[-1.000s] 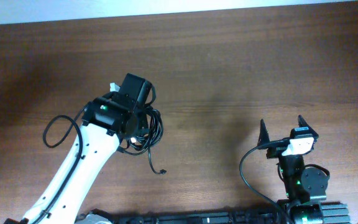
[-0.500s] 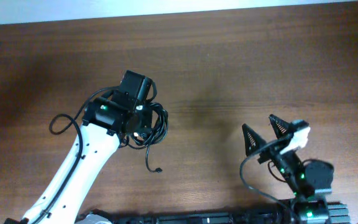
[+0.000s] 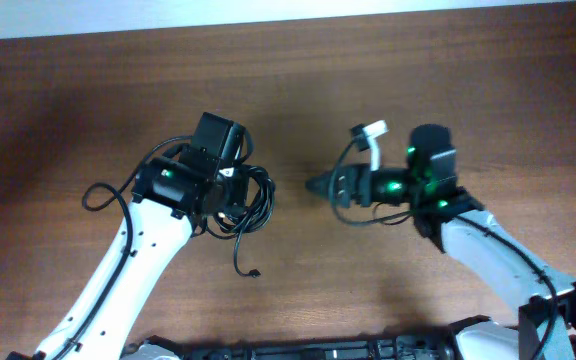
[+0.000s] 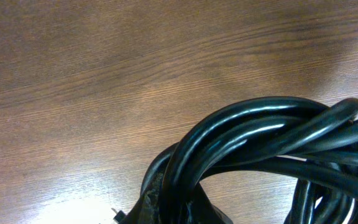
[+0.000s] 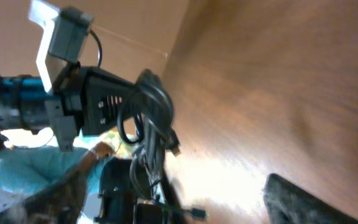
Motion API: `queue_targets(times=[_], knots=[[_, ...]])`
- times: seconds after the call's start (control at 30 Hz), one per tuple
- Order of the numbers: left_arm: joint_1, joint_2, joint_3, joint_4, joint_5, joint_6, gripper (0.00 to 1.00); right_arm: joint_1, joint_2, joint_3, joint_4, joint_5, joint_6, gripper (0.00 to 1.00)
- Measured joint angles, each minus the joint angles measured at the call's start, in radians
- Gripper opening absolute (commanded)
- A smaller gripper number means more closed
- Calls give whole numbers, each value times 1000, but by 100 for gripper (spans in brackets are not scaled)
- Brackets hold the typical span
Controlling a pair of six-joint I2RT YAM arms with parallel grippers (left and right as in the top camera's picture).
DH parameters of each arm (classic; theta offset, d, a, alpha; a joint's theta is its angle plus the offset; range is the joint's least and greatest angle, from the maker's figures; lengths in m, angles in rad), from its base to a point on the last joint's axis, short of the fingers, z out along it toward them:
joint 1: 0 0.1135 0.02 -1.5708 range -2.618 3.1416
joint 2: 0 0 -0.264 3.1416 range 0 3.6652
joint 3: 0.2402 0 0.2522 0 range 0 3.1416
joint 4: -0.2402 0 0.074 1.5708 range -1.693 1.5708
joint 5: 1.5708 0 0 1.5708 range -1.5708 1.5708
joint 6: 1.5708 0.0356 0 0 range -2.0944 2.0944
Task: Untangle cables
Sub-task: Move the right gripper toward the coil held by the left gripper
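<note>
As seen from overhead, the left gripper (image 3: pixel 230 192) pinches the tangled cables (image 3: pixel 256 198) left of the middle of the table (image 3: pixel 418 80). The right gripper (image 3: pixel 318 185) points at them nearby, edge-on, so I cannot tell its spread. Left wrist: cables fill the lower right. Right wrist: cables dangle from the left gripper.

Surface: dark brown wooden table (image 3: pixel 448 90), grain running left to right.
Held above it: tangled black cables (image 3: pixel 246 205) left of centre; one plug end (image 3: pixel 256 273) hangs nearer.
</note>
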Motion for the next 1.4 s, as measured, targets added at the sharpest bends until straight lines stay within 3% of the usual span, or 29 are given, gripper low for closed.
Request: queue_targets(times=[0.07,0.1,0.17,0.23,0.3,0.47,0.5,0.53,0.57,0.6,0.77,0.9,1.0,1.03,1.1,1.17,1.2,1.23,1.27,1.3,1.33,1.4], knots=[[0,0,0,0,19,0,0,106,1,-1,105,119,3,59],[0,0,0,1,34,0,0,176,2,0,137,193,10,43],[0,0,0,1,48,0,0,232,2,0,140,267,13,33],[0,0,0,1,50,0,0,241,2,0,140,297,14,36],[0,0,0,1,56,0,0,241,2,0,140,308,10,57],[0,0,0,56,178,0,0,241,2,0,140,301,15,58],[0,0,0,68,193,0,0,241,2,0,138,293,15,52],[0,0,0,71,213,0,0,241,2,0,136,286,14,40],[0,0,0,72,232,0,0,241,2,0,134,284,11,18],[0,0,0,74,248,0,0,241,2,0,130,287,17,6],[11,-1,0,105,287,19,0,240,-2,6,54,373,23,4],[16,-107,-4,103,411,180,0,250,-19,15,-21,457,18,4],[10,-200,-4,57,441,279,0,246,-23,21,-8,402,7,4],[8,-201,-4,57,412,285,0,190,-23,21,7,294,-1,4],[-17,-204,-4,93,328,224,0,103,-22,22,15,131,-3,4],[-38,-204,-4,114,214,71,0,87,-22,23,13,95,-1,4],[-14,-214,-3,106,27,-34,0,50,-15,16,-7,100,0,4],[25,-236,-3,106,-172,-134,19,27,-10,16,-7,107,0,4],[33,-241,-3,111,-220,-166,37,27,-10,16,-10,107,0,4],[66,-243,-3,114,-270,-235,80,27,-10,16,-10,107,0,5],[104,-243,-3,115,-269,-304,99,27,-10,16,-10,107,0,5],[108,-243,-3,115,-123,-293,99,27,-10,16,-10,130,0,5]])
